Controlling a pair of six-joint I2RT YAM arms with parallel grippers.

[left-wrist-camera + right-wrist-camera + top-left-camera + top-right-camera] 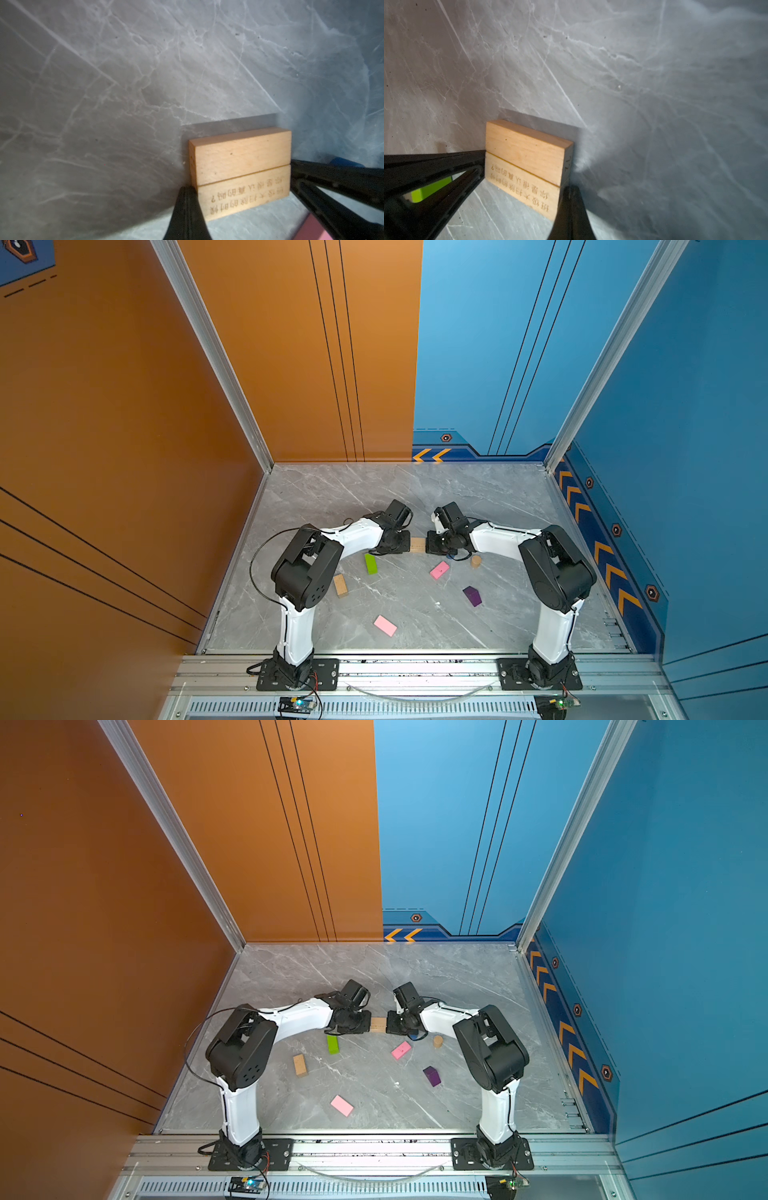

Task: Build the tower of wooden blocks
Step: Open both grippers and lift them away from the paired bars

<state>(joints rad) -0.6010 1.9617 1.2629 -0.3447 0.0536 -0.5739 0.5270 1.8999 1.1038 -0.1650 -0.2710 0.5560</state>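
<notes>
A: Status?
B: Two tan bars [417,544] lie side by side on the table [415,497], between the arms.
A: Grip?
B: Left hand [187,199] and right hand [570,197] each pinched together, empty, tips touching opposite ends.

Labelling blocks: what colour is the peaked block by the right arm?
The peaked block is dark purple; it shows best in a top view.

Table [415,489] far half open; green bar [370,563], pink slab [439,570] crowd near side of tan bars [417,544].
</notes>
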